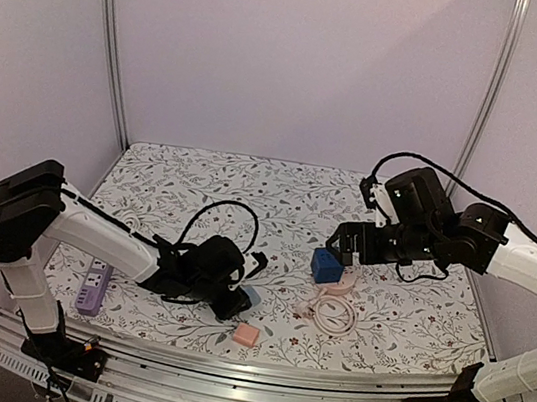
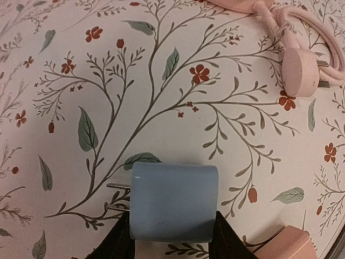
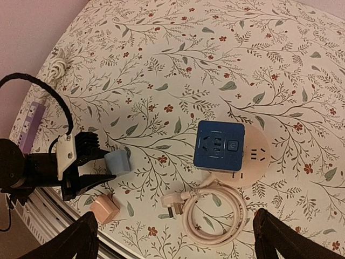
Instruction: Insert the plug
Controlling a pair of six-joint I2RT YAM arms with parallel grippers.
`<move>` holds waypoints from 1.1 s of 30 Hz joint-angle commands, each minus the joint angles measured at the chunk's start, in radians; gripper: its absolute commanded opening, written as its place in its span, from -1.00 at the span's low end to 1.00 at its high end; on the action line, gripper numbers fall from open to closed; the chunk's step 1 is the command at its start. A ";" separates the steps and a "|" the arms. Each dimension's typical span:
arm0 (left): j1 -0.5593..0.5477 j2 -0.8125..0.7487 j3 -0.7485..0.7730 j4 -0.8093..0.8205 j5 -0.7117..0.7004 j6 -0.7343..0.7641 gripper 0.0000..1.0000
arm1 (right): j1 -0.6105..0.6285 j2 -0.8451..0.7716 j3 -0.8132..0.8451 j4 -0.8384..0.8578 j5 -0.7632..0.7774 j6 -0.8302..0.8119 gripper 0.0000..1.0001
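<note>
Reading the views together, we judge the pick-up step to be done: the left gripper (image 1: 233,302) is clenched on the pale blue plug (image 2: 173,202), which sits low over the tabletop (image 1: 210,187) near its front edge; whether it rests there or hangs just clear we cannot tell. The right gripper (image 1: 343,241) hangs released, jaws wide, above the blue cube socket (image 1: 325,267), which sits on a round pink base (image 3: 257,162). Next, we think, the plug must be raised, turned so its prongs (image 2: 117,197) face a socket, and carried either to the cube or to the purple power strip (image 1: 92,286) at the left; which is meant we cannot say. The free arm may need to steady the receiver. Only the left wrist view shows the two metal prongs sticking out of the plug's side, and the fingers (image 2: 116,243) pressing its flat faces. The right wrist view best shows the cube's socket holes and button, with the coiled pink cable (image 3: 215,216) and small pink adapter (image 3: 104,208) lying nearby. From the top view we get mainly the layout of the two arms.
</note>
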 commanded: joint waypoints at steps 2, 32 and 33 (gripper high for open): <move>-0.020 -0.016 -0.001 -0.010 -0.004 0.009 -0.58 | 0.003 -0.030 -0.025 0.041 -0.031 0.008 0.98; -0.023 -0.367 -0.232 0.385 0.121 -0.086 -0.69 | 0.101 0.108 -0.212 0.716 -0.244 0.293 0.86; -0.023 -0.364 -0.231 0.387 0.122 -0.086 -0.69 | 0.102 0.129 -0.204 0.722 -0.255 0.298 0.84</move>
